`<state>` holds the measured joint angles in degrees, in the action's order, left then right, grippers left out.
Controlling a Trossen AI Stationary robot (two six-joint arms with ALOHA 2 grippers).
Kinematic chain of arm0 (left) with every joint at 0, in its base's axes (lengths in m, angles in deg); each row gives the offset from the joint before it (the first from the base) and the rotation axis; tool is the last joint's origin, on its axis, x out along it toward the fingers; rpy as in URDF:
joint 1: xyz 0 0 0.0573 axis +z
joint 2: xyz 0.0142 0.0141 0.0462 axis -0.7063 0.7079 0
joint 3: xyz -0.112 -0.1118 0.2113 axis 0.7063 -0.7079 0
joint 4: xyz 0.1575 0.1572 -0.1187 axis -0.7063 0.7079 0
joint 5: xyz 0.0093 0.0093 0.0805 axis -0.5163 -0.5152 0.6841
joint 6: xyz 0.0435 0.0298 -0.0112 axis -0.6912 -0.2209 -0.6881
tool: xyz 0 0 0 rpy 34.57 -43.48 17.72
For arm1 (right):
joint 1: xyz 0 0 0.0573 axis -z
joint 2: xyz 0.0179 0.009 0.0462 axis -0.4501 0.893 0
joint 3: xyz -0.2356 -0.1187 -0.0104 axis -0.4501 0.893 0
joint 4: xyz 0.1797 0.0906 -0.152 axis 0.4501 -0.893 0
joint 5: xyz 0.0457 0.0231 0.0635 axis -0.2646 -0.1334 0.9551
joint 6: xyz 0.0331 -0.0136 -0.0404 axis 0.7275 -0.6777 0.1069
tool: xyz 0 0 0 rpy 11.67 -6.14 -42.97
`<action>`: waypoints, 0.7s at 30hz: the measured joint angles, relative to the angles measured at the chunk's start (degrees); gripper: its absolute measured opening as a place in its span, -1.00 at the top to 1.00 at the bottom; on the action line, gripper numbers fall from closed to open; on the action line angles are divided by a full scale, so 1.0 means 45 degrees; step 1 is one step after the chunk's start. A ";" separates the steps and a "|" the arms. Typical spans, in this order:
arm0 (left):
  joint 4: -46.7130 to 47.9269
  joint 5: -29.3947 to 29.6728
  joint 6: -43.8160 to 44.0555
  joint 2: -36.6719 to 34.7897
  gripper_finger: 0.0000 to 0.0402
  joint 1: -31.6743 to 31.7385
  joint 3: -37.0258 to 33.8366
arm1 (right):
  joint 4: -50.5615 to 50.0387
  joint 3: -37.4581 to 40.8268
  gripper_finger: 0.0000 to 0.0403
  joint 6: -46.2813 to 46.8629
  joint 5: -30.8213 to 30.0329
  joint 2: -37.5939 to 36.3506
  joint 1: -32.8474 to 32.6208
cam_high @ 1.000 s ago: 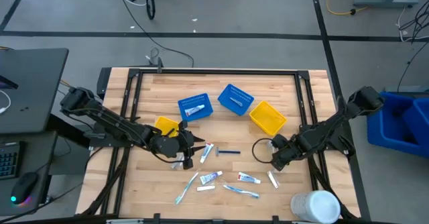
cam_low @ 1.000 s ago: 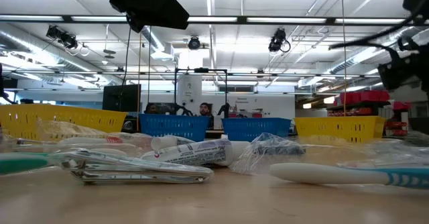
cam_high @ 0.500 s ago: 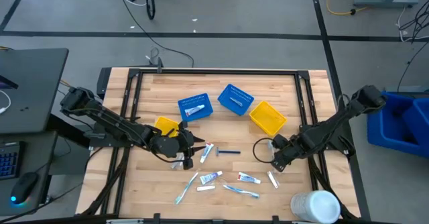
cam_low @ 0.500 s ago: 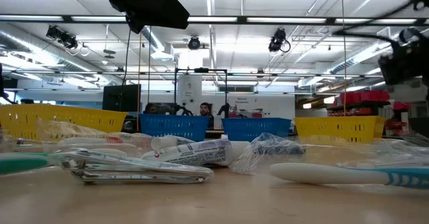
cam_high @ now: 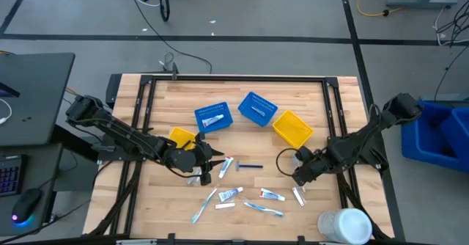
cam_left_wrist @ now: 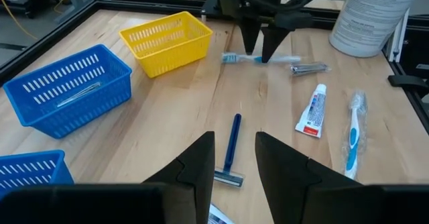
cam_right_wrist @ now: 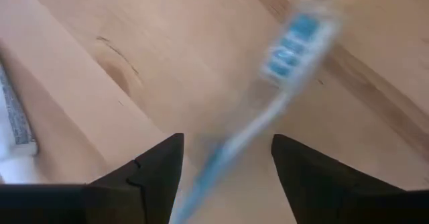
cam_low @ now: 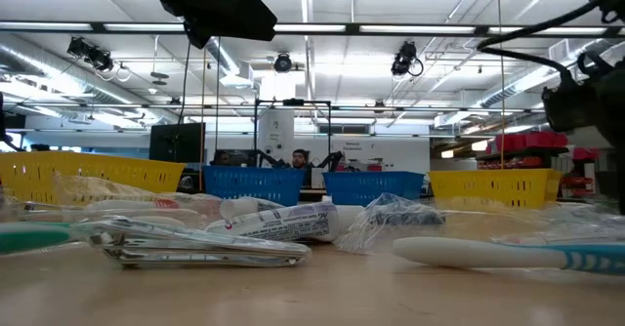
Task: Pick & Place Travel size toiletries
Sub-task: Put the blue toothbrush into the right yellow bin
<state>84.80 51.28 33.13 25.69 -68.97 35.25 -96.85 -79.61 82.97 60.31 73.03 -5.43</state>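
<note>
Small toiletries lie loose on the wooden table near its near edge: a dark blue razor (cam_high: 249, 166) (cam_left_wrist: 231, 147), white tubes (cam_high: 229, 194) (cam_high: 272, 195) (cam_left_wrist: 312, 110) and slim toothbrushes (cam_high: 204, 205) (cam_high: 264, 209). My left gripper (cam_high: 210, 166) (cam_left_wrist: 233, 167) hovers open just left of the razor, which lies ahead between its fingers. My right gripper (cam_high: 297, 177) (cam_left_wrist: 259, 49) (cam_right_wrist: 228, 163) points down, open, its fingers standing on either side of a white and blue toothbrush (cam_right_wrist: 288, 49) (cam_left_wrist: 258, 59) that lies flat on the table. The high view hides that toothbrush under the gripper.
Two blue mesh baskets (cam_high: 213, 116) (cam_high: 257, 108) and a yellow one (cam_high: 293, 128) stand mid-table. Another yellow basket (cam_high: 183, 138) sits by my left arm. A large white cylinder (cam_high: 344, 225) stands at the near right corner. A metal clipper (cam_left_wrist: 308, 68) lies beside the right gripper.
My right gripper has moved a little to the left, staying low over the table, and opened wider. The left arm and the toiletries have kept still.
</note>
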 joint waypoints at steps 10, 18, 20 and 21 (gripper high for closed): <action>0.0020 0.0000 0.0000 0.0000 0.42 0.0000 0.0000 | -0.0444 -0.0115 0.32 -0.2948 -0.0069 0.0351 -0.0005; 0.0034 0.0000 0.0000 0.0000 0.42 0.0000 0.0000 | -0.1663 -0.0533 0.87 -0.2652 0.0491 0.0338 0.0010; 0.0029 0.0000 0.0000 0.0000 0.42 0.0000 0.0000 | -0.1718 -0.0730 0.89 -0.2693 0.1258 0.0245 0.0005; 0.0029 0.0000 0.0000 0.0000 0.42 0.0002 0.0000 | -0.1756 -0.0864 0.89 -0.2687 0.1503 0.0151 0.0005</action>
<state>84.93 51.28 33.13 25.69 -68.96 35.25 -104.75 -83.50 70.88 67.07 73.71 -5.41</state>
